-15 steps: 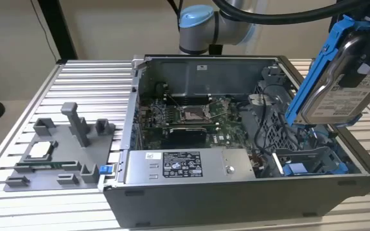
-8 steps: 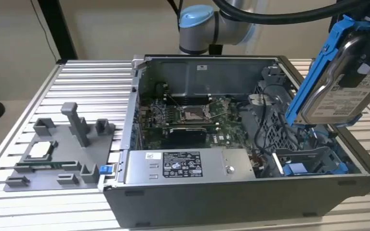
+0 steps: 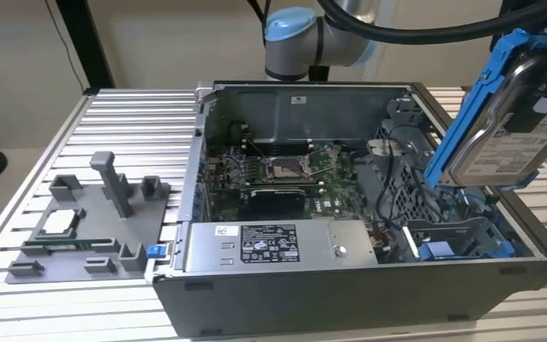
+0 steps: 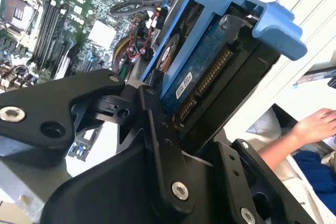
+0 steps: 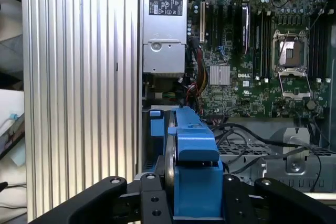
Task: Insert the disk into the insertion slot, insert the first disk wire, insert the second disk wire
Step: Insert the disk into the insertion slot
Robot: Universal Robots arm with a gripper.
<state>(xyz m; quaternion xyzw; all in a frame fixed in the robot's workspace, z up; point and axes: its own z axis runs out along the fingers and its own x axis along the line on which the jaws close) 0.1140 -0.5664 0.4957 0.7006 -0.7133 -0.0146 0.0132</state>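
Exterior view: we log the disk (image 3: 500, 146) aloft and tilted at the exterior view's right, above the insertion slot (image 3: 459, 231) and apart from it. First wrist view: gripper (image 5: 197, 198) clamped tight on the disk's blue frame.

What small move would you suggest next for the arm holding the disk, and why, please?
Probably ease the disk down toward the insertion slot. The gripper is shut on it, holding it tilted above the case, and the slot sits below it, apparently unoccupied.
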